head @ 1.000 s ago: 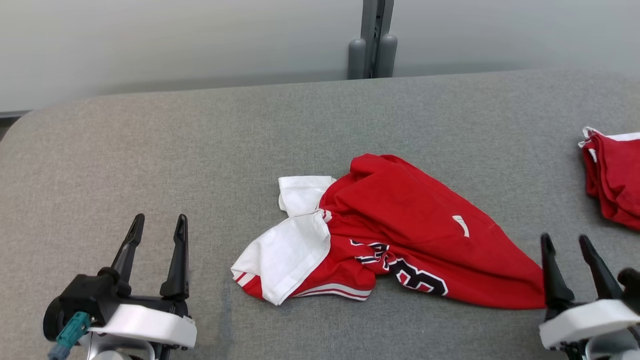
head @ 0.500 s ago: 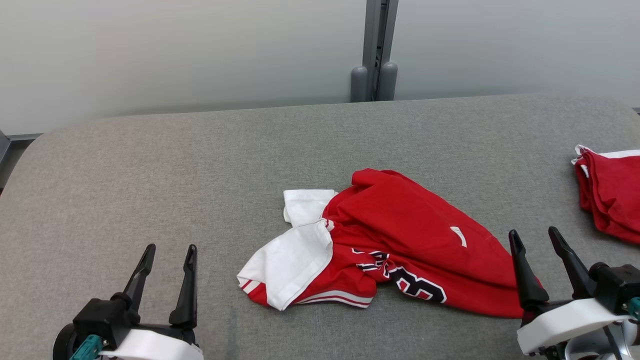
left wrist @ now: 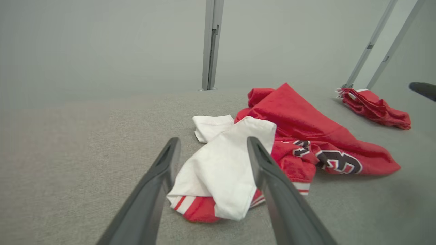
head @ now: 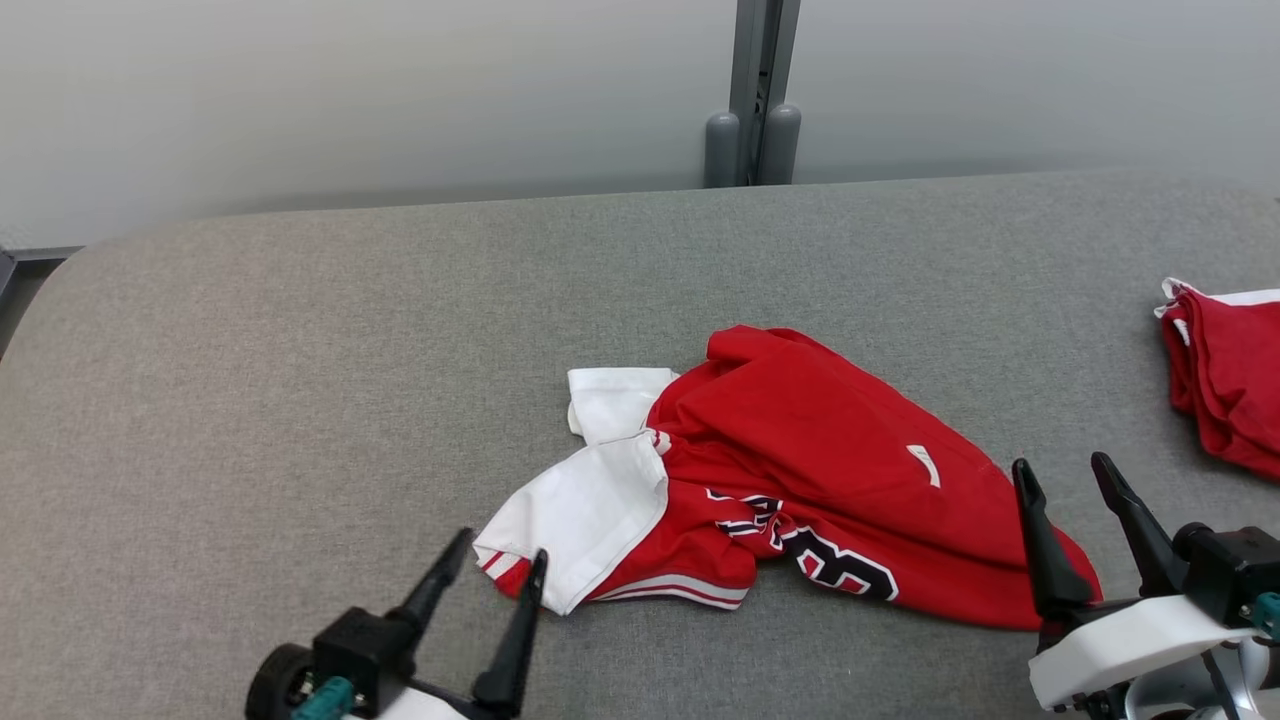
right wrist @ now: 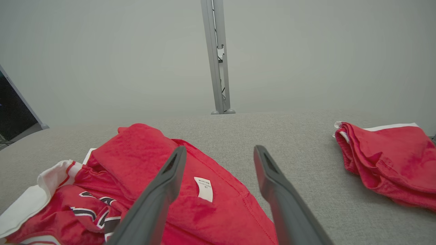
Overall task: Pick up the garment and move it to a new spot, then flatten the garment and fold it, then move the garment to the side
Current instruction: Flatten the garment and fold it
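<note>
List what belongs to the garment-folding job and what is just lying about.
Job: crumpled red-and-white jersey on the grey table; left gripper, open; right gripper, open.
Lying about: second red garment at the right edge; grey post behind the table.

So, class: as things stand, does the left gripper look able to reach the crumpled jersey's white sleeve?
Probably yes: the left gripper is open and aimed at the white sleeve, with nothing but bare table between them.

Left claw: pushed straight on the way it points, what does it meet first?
Probably the white sleeve of the red garment, lying just ahead of the open left claw; its height is unclear.
</note>
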Controlling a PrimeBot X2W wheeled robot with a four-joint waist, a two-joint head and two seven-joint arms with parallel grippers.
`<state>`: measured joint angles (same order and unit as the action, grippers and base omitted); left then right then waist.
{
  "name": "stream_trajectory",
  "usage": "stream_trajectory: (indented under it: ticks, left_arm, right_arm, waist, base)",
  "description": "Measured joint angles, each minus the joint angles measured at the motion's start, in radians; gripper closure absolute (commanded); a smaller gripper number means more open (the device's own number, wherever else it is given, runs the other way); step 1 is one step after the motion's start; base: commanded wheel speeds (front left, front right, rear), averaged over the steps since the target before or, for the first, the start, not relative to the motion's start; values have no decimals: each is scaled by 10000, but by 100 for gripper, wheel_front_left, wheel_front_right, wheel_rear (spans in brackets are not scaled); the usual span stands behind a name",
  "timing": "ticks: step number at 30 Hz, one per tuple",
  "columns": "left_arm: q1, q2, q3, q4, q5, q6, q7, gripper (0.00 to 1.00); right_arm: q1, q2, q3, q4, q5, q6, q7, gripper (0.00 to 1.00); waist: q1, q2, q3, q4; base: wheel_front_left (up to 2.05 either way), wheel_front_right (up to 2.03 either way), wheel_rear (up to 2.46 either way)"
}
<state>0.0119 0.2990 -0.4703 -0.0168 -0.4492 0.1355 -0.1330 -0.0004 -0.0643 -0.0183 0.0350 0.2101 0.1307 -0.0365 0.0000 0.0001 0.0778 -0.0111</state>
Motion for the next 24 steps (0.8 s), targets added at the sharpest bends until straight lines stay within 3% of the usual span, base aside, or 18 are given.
stream_trajectory:
  ticks: [8, 21, 22, 23, 24]
  left_arm:
    - [-428, -483, -1145, 1145, -8, -790, 560, 0]
    - [-1137, -474, -1260, 2686, -102, -949, 1152, 0]
    - [-1168, -460, -1260, 2688, -102, -949, 1150, 23]
    - [-1196, -453, -1250, 2675, -113, -955, 1141, 52]
    - [-1197, -449, -1227, 2631, -138, -986, 1089, 66]
  right_arm:
    - [-189, 36, 205, 58, 2, 0, 0, 0]
    - [-330, 46, 86, 136, 0, 0, -81, 0]
    - [-330, 50, 79, 146, 0, 0, -82, 0]
    - [-330, 54, 65, 159, 0, 0, -92, 0]
    - [-330, 58, 54, 173, 0, 0, -94, 0]
  waist:
    - [0, 0, 375, -130]
    - [0, 0, 764, -536]
    - [0, 0, 783, -530]
    - [0, 0, 797, -518]
    - [0, 0, 806, -502]
  base:
    - [0, 0, 0]
    - [0, 0, 0]
    - [0, 0, 0]
    - [0, 0, 0]
    - [0, 0, 0]
